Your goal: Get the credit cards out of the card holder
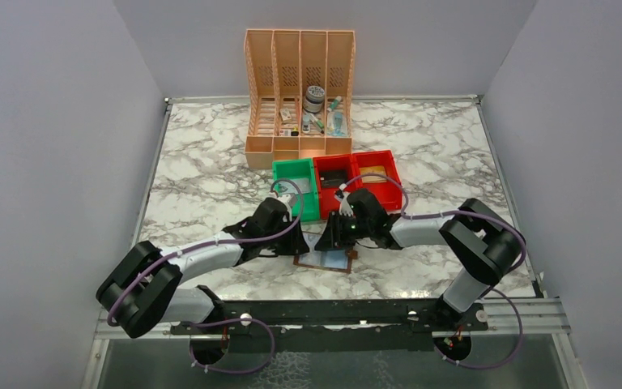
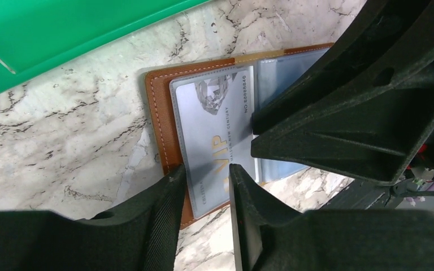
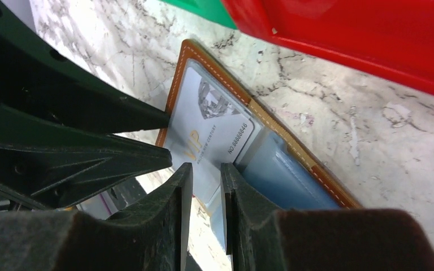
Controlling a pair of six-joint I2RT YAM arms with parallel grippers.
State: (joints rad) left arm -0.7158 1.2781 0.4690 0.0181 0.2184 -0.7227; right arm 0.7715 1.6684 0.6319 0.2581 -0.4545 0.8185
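Note:
The brown card holder [image 1: 324, 261] lies open and flat on the marble between both grippers. A grey credit card [image 2: 215, 124] marked VIP rests on its left half, by the stitched edge [image 2: 158, 107]. A pale blue pocket [image 3: 282, 175] fills the other half. My left gripper [image 2: 206, 180] straddles the card's near end, its jaws apart with the card showing between them. My right gripper [image 3: 206, 178] comes from the opposite side. Its jaws stand narrowly apart over the edge of the card [image 3: 209, 127] and the pocket, and bright table shows through the gap.
A green bin [image 1: 296, 185] and two red bins [image 1: 355, 178] stand just behind the holder, close to both wrists. Farther back is a peach perforated organiser [image 1: 300, 97] with small items. Grey walls bound the table on three sides.

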